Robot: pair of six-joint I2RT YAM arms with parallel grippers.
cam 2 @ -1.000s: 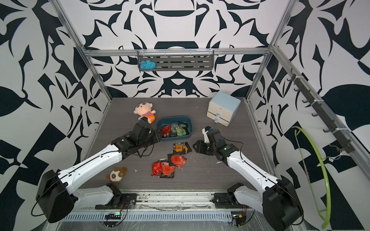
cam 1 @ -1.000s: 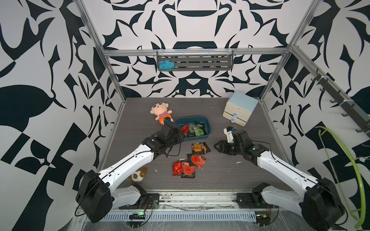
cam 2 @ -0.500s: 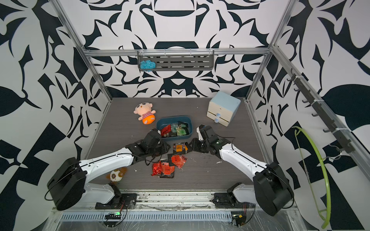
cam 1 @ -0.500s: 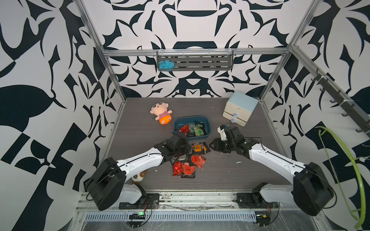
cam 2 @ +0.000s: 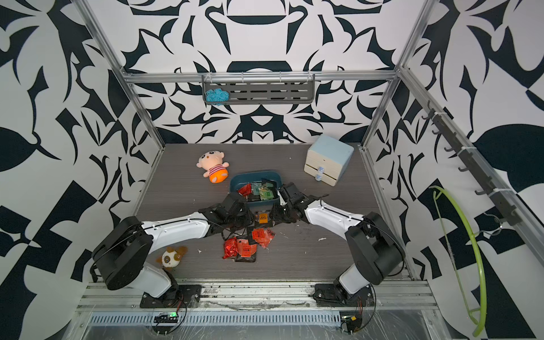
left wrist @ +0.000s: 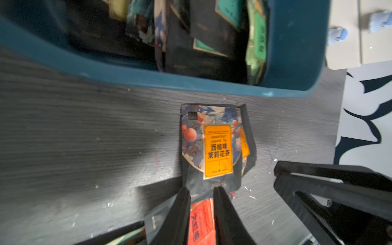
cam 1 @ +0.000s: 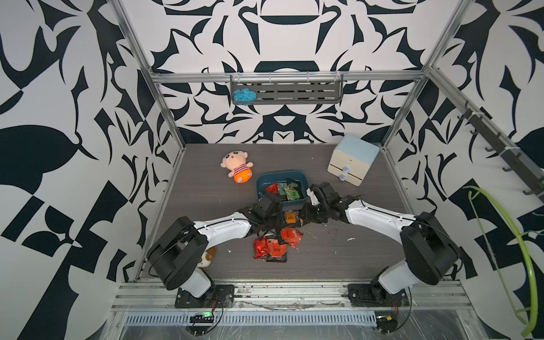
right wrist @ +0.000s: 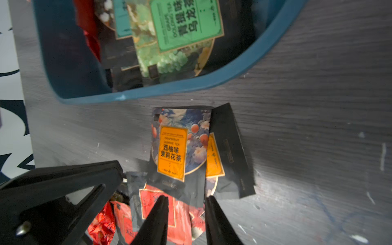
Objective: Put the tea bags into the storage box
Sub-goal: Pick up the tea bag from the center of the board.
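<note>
The storage box (cam 1: 262, 184) (cam 2: 235, 184) is a teal tub holding several tea bags (right wrist: 186, 23) with green labels. Just in front of it, two overlapping black tea bags with orange labels (left wrist: 216, 148) (right wrist: 171, 152) (cam 1: 290, 218) lie flat. Red tea bags (cam 1: 272, 248) (cam 2: 244, 248) lie nearer the front. My left gripper (left wrist: 201, 189) (cam 1: 275, 219) is narrowly open at the near edge of the top orange-labelled tea bag, gripping nothing. My right gripper (right wrist: 186, 198) (cam 1: 306, 216) is open over a red tea bag at that same edge, close beside the left one.
A pink plush doll (cam 1: 237, 166) lies left of the box. A cream two-drawer cabinet (cam 1: 351, 163) stands at the back right. A small plush toy (cam 2: 170, 256) sits by the left arm's base. A wall shelf (cam 1: 287, 92) hangs at the back.
Both grippers have come in from either side of the box to the orange-labelled tea bags in front of it. Both sets of jaws have narrowed.
</note>
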